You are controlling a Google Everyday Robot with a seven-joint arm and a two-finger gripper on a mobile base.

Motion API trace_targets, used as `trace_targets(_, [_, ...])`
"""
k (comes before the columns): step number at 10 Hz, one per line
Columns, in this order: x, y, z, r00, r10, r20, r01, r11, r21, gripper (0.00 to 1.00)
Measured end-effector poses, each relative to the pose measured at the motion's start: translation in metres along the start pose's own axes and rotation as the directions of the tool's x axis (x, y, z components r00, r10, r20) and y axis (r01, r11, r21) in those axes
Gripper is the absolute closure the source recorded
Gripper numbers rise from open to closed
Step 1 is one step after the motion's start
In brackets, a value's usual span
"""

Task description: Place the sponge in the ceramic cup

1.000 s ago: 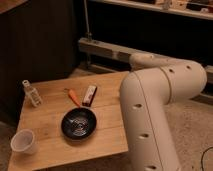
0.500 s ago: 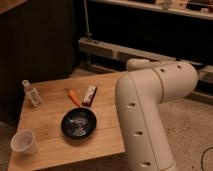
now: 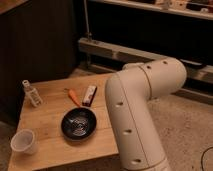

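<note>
Sponge and pincer both lie outside what the camera view shows, so how far the task has gone can be judged only in part. The ceramic cup (image 3: 24, 142) stands upright near the front left corner of the wooden counter (image 3: 50, 112), well apart from the black pan (image 3: 78, 123) in the middle. The part of the cup's inside that I can see looks pale, with no light-blue block in it, but its bottom is not clear enough to be sure.

No sponge lies on the visible part of the counter either. There are only the clear bottle (image 3: 32, 93) at the left edge, a small orange object (image 3: 74, 96) and the red-white-black bar (image 3: 90, 95) behind the pan.

The big white arm (image 3: 142, 100) fills the right side and covers that side of the counter. The pincer is somewhere out of view, and I cannot tell whether it is open, closed or gripping something. So the sponge may be hidden behind the arm, held in the pincer, or lying deep in the cup. Its place relative to the pincer cannot be settled.
</note>
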Motion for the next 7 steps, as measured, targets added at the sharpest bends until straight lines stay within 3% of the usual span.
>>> trace_targets(2, [-0.015,0.0,-0.013,0.999,0.03,0.02,-0.029,0.999,-0.03,0.2])
trace_targets(6, [-0.01,0.01,-0.012,0.998,0.004,-0.06,-0.011,0.993,-0.119,0.2])
trace_targets(7, [-0.006,0.018,-0.015,0.997,-0.02,-0.069,0.011,0.991,-0.132,0.25])
